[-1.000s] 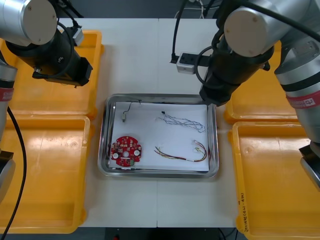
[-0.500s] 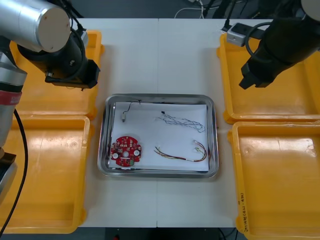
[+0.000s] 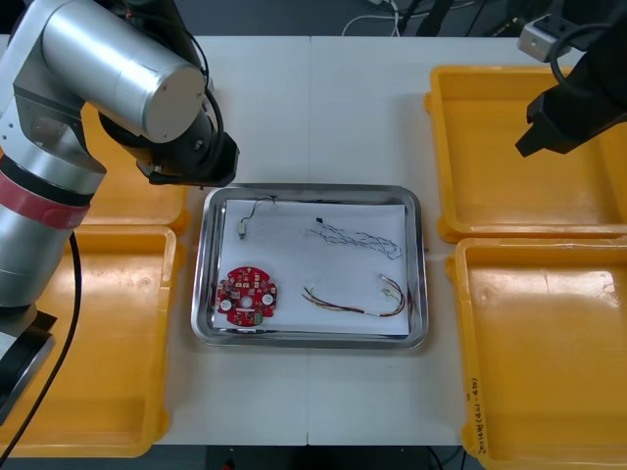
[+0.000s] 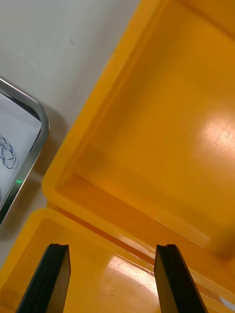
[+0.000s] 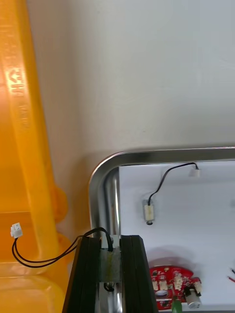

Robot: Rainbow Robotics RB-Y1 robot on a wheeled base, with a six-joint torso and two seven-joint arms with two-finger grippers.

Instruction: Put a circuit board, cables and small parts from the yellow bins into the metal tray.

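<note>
Left hand (image 5: pixel 111 244) tight on black cable (image 5: pixel 46 257), loop and plug sideways toward yellow bin (image 5: pixel 29 146).

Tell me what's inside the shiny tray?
A red circuit board, a black cable, a blue and white cable and a red and yellow cable, on white lining. The lining hides anything under it.

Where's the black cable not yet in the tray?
Left wrist view: black cable hangs from the shut left gripper at the metal tray's far-left corner, beside a yellow bin.
</note>
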